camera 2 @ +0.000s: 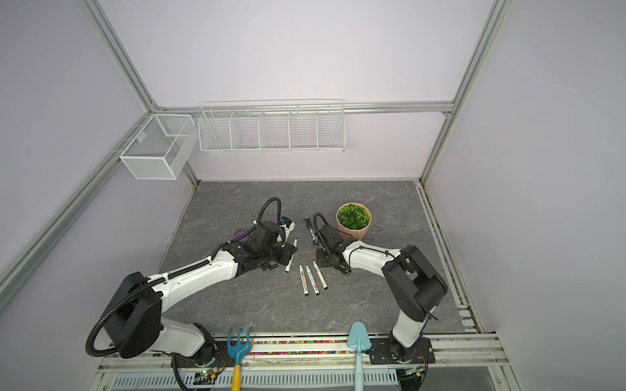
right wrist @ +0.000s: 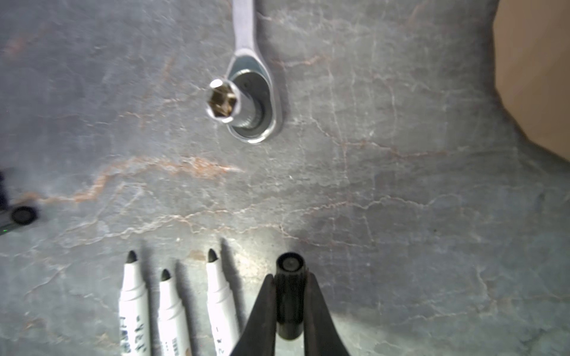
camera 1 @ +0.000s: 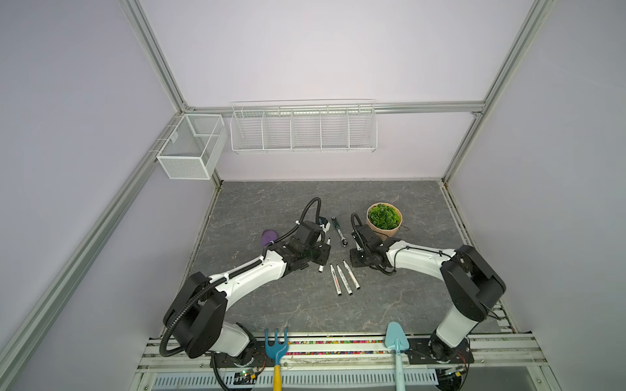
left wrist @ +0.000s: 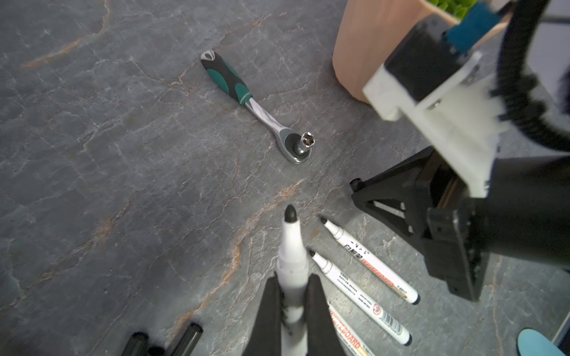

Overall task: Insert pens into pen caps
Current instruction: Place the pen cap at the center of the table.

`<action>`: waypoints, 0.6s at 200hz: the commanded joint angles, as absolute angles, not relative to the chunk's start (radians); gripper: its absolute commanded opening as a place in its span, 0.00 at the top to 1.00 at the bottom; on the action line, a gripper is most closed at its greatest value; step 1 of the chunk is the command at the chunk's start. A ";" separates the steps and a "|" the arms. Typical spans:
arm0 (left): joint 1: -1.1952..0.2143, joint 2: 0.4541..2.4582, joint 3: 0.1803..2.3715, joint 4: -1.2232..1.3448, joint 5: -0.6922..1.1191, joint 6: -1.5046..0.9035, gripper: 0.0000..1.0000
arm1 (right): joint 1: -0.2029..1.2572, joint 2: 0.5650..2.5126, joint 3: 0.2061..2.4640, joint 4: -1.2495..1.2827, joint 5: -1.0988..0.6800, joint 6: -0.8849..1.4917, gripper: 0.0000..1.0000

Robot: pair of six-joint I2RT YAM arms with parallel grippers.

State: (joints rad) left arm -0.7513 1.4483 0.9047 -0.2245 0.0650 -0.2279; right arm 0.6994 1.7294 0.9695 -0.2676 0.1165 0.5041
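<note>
Near the centre of both top views, the left hand (left wrist: 293,279) is clamped on a slim white marker pen with a bare black tip (left wrist: 290,243). The right hand (right wrist: 290,276) pinches a short black plastic pen cap (right wrist: 289,311). Three more white pens (camera 1: 345,279) lie side by side on the grey marbled table (camera 1: 288,311) just below both hands. Spare black caps (camera 2: 270,267) lie by the left arm.

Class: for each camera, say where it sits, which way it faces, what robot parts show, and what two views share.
Top views: high above the bases, facing down at the table; left arm, right arm show.
Left wrist: on left arm, looks past the left pincer, holding a pen; right arm shows.
Right wrist: on right arm, looks down past the right pincer, holding a cap.
Shared: both wrist views show the wrench and three loose pens.
</note>
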 commanded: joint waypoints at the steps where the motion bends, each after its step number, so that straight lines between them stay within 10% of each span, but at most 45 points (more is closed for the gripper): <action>1: -0.751 1.437 0.899 -0.191 0.067 -0.218 1.00 | 0.712 1.768 0.993 -0.293 0.160 0.535 0.83; 65: -0.752 1.441 0.901 -0.204 0.084 -0.198 1.00 | 0.716 1.691 1.003 -0.285 0.160 0.509 0.52; 120: -0.752 1.437 0.890 -0.193 0.094 -0.186 1.00 | 0.712 1.502 1.037 -0.220 0.003 0.420 0.50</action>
State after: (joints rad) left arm -0.7513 1.4483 0.9039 -0.2142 0.0776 -0.2111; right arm 0.7136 1.5658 0.9955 -0.2752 0.1177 0.4774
